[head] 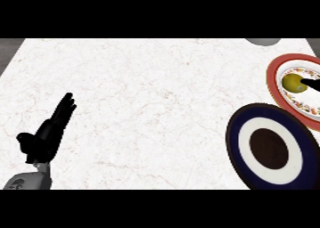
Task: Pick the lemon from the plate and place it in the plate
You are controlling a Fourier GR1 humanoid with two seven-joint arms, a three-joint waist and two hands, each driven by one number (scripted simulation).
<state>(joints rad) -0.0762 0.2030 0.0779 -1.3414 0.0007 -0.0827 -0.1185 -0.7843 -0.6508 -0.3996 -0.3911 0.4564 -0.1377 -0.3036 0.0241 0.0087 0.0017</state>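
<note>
The lemon [293,82] lies on the red-rimmed plate [275,87], under the right robot hand [315,84]; whether those fingers are closed I cannot tell. Best to close around the lemon fully, lift straight, then move to the blue plate [244,147] just beside. The left robot hand [49,129] rests far away, fingers straight, holding nothing.

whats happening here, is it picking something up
The robot's right hand reaches in from the right edge to the yellow lemon lying on the red-rimmed patterned plate; whether it grips it cannot be told. The dark blue and white plate beside it holds nothing. The left hand rests open at lower left.
</note>
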